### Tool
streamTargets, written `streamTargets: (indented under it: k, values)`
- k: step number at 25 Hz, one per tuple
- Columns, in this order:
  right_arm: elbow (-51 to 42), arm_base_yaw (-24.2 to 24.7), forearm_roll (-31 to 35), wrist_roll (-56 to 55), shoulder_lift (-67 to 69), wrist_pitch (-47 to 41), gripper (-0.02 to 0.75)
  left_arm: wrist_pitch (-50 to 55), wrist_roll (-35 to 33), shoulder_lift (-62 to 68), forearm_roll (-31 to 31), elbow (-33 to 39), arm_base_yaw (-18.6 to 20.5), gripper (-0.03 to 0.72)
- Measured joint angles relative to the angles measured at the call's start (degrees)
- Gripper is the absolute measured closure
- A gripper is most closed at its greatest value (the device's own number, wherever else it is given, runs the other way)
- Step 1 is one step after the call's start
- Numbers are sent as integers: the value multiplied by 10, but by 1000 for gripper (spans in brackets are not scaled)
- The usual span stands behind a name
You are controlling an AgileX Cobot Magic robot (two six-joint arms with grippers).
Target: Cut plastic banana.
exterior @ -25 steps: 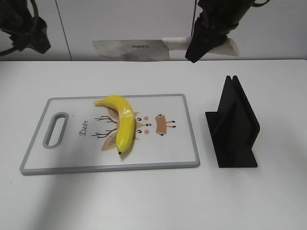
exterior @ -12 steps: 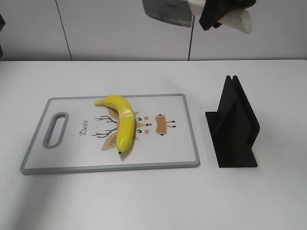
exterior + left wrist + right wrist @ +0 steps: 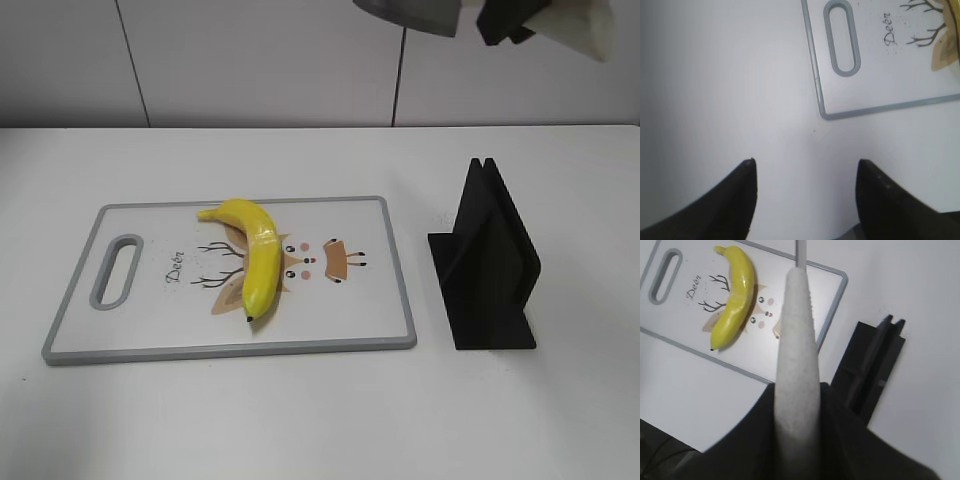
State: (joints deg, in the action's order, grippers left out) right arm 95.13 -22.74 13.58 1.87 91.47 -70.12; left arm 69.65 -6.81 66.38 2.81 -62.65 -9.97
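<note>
The plastic banana (image 3: 255, 260) lies whole on the white cutting board (image 3: 150, 320), black tip toward the front; it also shows in the right wrist view (image 3: 735, 295). My right gripper (image 3: 510, 18) is high at the top right edge, shut on a knife's white handle (image 3: 797, 365). The knife's grey blade (image 3: 410, 12) points left, well above the table. My left gripper (image 3: 805, 165) is open and empty over bare table, off the board's handle-slot corner (image 3: 842, 37). It is out of the exterior view.
A black slotted knife stand (image 3: 490, 260) stands on the table right of the board, also in the right wrist view (image 3: 870, 365). The board has a grey rim and a deer print. The white table reaches a pale back wall.
My right gripper has risen up and to the right with the knife, from the table's back to the top edge. The left arm has left the exterior view. The banana has not moved.
</note>
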Motion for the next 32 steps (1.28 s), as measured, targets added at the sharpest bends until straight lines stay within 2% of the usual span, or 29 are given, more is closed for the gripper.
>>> streamTargets:
  k: [5, 9, 17, 25, 32]
  values:
    - [-78, 0, -63, -59, -68, 4, 568, -4, 0, -132, -1, 99, 0, 103]
    - [-155, 0, -121, -130, -119, 41, 568, -20, 0, -243, -1, 180, 0, 103]
    - [-300, 0, -132, -193, -160, 130, 568, -20, 0, -469, 0, 306, 0, 103]
    - [-391, 0, -132, -213, -160, 223, 568, -12, 0, -658, 1, 324, 0, 122]
    - [-413, 0, -132, -215, -160, 284, 568, -60, 0, -667, 2, 344, 0, 136]
